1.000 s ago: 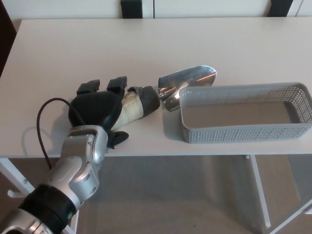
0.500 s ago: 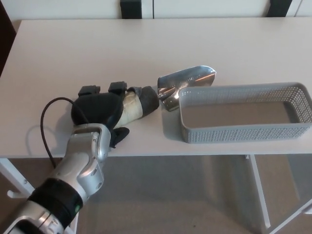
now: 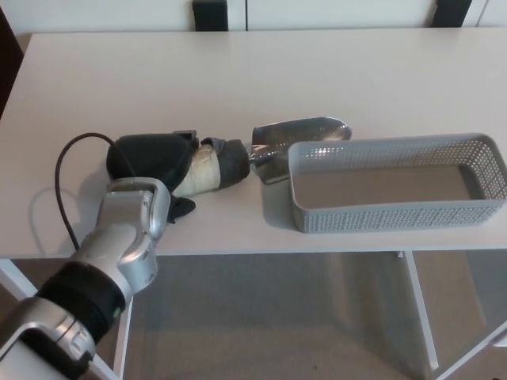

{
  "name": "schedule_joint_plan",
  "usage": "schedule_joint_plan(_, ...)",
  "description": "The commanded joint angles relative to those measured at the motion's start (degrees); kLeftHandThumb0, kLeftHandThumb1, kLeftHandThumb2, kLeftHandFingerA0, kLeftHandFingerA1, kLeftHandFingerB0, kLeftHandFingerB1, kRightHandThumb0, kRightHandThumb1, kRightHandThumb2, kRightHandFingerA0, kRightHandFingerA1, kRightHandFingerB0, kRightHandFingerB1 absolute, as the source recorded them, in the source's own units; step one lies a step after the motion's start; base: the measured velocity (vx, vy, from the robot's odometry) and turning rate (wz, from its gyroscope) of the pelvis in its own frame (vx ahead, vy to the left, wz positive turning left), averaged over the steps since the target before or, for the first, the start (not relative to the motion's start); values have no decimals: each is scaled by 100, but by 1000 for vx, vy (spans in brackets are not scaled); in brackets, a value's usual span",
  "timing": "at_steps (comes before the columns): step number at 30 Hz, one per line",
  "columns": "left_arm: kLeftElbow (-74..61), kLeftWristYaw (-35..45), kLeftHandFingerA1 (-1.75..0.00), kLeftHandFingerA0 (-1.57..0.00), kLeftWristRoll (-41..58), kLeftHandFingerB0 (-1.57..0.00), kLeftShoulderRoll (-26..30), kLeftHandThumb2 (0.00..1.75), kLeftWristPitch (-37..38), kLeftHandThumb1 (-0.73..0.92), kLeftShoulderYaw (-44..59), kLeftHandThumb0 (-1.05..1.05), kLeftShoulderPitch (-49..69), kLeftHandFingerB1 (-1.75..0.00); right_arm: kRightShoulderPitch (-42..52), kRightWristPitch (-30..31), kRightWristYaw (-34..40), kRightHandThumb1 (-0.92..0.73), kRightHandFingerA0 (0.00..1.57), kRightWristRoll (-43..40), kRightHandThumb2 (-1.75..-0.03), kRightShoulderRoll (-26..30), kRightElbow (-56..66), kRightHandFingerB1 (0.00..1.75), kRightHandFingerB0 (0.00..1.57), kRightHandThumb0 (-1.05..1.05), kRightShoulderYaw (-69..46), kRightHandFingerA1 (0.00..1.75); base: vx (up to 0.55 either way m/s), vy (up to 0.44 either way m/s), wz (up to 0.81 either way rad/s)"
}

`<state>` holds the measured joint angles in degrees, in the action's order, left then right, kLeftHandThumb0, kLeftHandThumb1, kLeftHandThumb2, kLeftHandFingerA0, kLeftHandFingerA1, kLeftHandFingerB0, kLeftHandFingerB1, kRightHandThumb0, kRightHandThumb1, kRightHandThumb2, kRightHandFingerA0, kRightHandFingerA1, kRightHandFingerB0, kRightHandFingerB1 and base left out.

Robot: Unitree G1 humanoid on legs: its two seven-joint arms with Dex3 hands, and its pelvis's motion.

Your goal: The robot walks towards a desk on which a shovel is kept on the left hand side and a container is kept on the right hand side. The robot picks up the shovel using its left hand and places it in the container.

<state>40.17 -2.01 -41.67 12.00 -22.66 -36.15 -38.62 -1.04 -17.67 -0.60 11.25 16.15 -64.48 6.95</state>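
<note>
Since a second ago one of the two fingertips that stood above the left hand has been folded down out of sight, and the hand is now seen clamped around the pale wrapped handle of the shovel; the grasp is judged to have just been completed, so that lifting can be attempted next. The shovel's metal blade has been tipped slightly, and it still lies on the desk at the far left corner of the container, touching or just beside its rim; which of the two cannot be told. The container, a grey perforated basket, is seen empty on the right side of the desk, so placement is not yet done. The left forearm is brought in from the near left, angled up toward the handle, with a black cable looped on the desk to its left. The right hand is not seen in the picture.
</note>
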Motion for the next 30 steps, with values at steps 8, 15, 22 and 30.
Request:
schedule_joint_plan(8, 139, 189, -135, -67, 2586, -52, -807, 64, 944, 78, 2928, -17, 909, -43, -27, 26, -98, -66, 41, 95, -60, 152, 82, 34, 32, -45, 62, 41, 0, 0, 0)
schedule_joint_plan(15, -374, -264, -175, -61, 4802, -42, -1932, 60, 141, 85, 5674, -16, 738, -119, -30, 42, -85, -66, 43, 108, -60, 160, 117, 35, 34, -45, 104, 42, 0, 0, 0)
schedule_joint_plan(22, -450, -640, -175, -79, 5762, -53, -2400, 71, 132, 81, 6892, -17, 570, -145, -34, 105, -88, -66, 42, 145, -60, 177, 104, 35, 33, -45, 163, 41, 0, 0, 0)
schedule_joint_plan(30, -877, -48, -170, -97, 4437, -49, -2337, 68, 664, 80, 5909, -14, 855, -116, -79, 88, -108, -66, 43, 138, -60, 185, 92, 35, 33, -45, 178, 42, 0, 0, 0)
